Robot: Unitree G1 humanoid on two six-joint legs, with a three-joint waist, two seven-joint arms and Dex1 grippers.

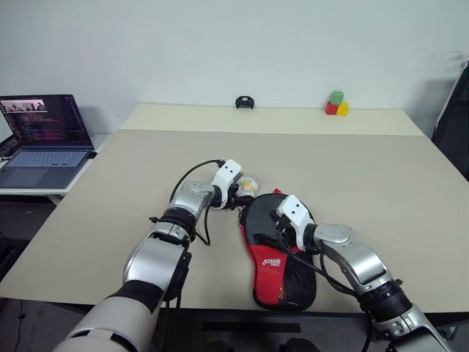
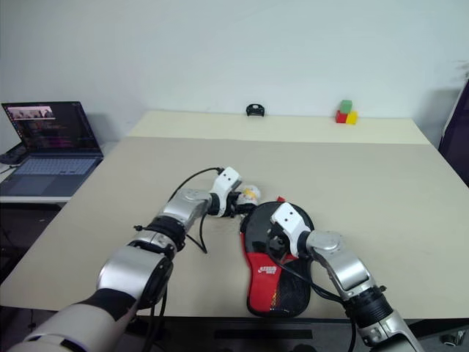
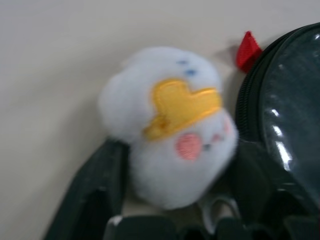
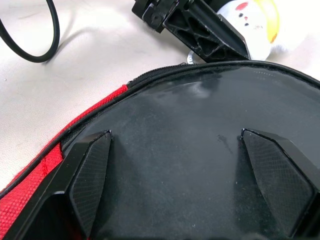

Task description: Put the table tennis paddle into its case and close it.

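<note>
We have the case (image 1: 278, 257) lying flat near the front edge of the tabletop (image 1: 381, 191), round end away from us, red panel and mesh pocket toward us — black fabric, white logo, and a glossy black round face on top that could be the paddle's rubber; we can't tell whether the bat is fully in. The right end effector (image 4: 175, 150) rests on that face, fingers spread wide, grasping nothing. The left end effector (image 3: 170, 200) straddles the little white plush charm (image 3: 167, 125) by the zip — whether it's clamped yet, we cannot tell. The risk as we judge it: the soft charm squashes and slips, or tugging it drags the case instead of running the zip.
</note>
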